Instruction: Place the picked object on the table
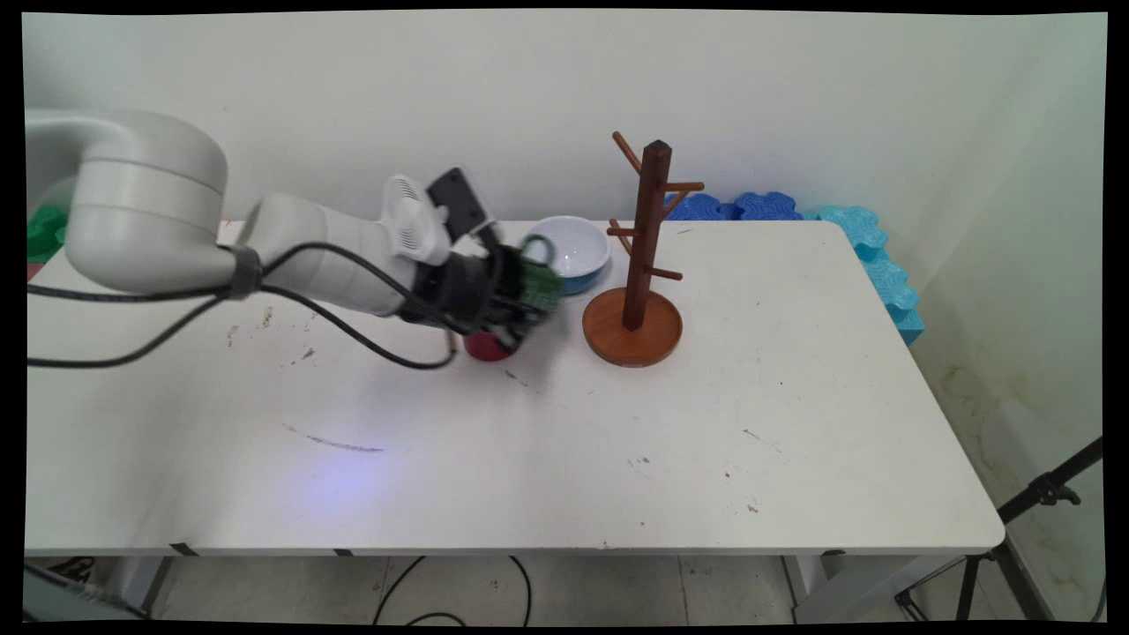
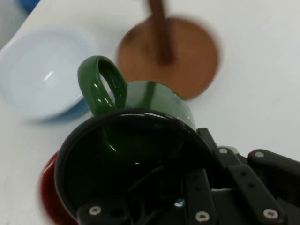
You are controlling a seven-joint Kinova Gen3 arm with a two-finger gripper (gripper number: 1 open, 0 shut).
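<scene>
The gripper (image 1: 516, 319) grasps a green mug (image 2: 140, 136) by its rim, above the table (image 1: 617, 423). The mug lies tipped, mouth toward the hand, handle up (bottom facing the wooden mug rack (image 1: 637, 265)). A red thing (image 1: 485, 347) sits under it, a blue bowl (image 1: 569, 251) nearby.

surface: white table (image 1: 794, 459) (scuffed) | centre: wooden mug tree (image 1: 637, 300), blue bowl (image 1: 569, 251), red object (image 1: 485, 347)

The arm reaches in low from the left — its gripper (image 1: 516, 309) clamped, angled down toward the table.
</scene>
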